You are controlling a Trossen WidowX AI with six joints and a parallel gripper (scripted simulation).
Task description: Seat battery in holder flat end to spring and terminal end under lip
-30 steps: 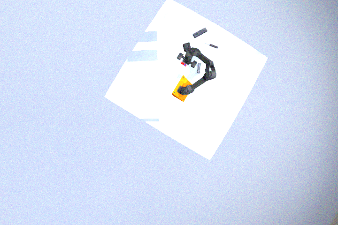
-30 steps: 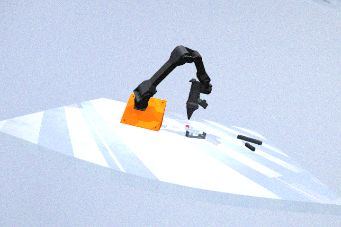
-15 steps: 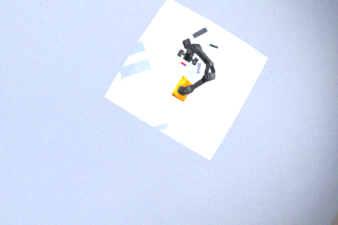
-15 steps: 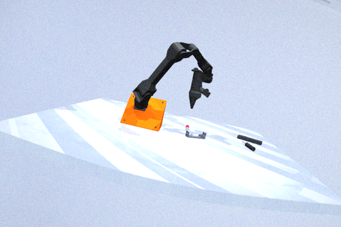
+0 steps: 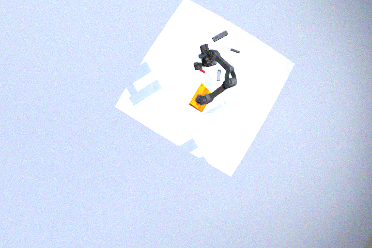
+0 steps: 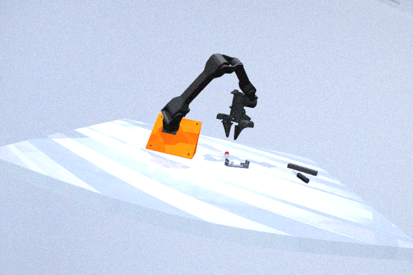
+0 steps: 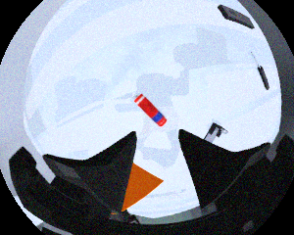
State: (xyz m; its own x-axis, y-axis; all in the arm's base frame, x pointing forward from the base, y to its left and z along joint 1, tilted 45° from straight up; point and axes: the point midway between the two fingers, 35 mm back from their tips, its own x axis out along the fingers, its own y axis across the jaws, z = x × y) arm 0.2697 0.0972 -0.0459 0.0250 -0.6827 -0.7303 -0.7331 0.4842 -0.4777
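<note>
White table [image 6: 122,181], glossy w/ pale streaks. On it: orange base plate [image 6: 176,142] near centre; battery [image 5: 202,70], red w/ blue band, lying flat, apart from grey holder [image 6: 237,163] just beside; dark flat bar [image 6: 302,169] and short dark cylinder [image 6: 302,177] near far edge, close together, not touching.

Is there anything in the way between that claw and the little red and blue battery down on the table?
Nothing visible. The gripper hangs open above the battery, with only air between them. The holder lies off to one side, and the two dark bars lie farther away.
</note>
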